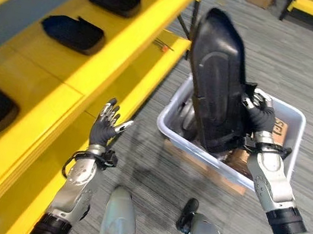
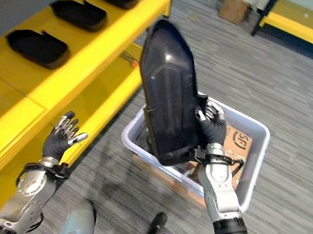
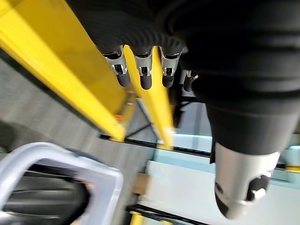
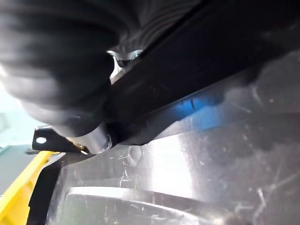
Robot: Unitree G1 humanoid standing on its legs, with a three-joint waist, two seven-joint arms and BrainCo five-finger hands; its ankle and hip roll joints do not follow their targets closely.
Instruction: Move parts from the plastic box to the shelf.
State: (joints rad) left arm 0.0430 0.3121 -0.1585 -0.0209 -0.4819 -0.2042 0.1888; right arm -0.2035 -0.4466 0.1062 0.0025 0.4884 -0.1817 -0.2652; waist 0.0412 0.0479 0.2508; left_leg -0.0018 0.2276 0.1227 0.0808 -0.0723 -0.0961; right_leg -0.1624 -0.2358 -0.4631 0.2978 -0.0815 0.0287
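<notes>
Currently right hand (image 1: pixel 261 115) pinches the black moulded panel (image 1: pixel 215 85) by its edge, upright above the plastic box (image 1: pixel 289 115). Left hand (image 1: pixel 104 129) spread, empty. Risk: edge-only grip may let the panel swing or slip.

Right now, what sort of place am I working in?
Probably a factory or warehouse parts area. Long yellow metal shelves hold a row of identical black moulded plastic parts, a grey plastic box of more stands on grey carpet flooring, and the right hand grips a large black part.
</notes>
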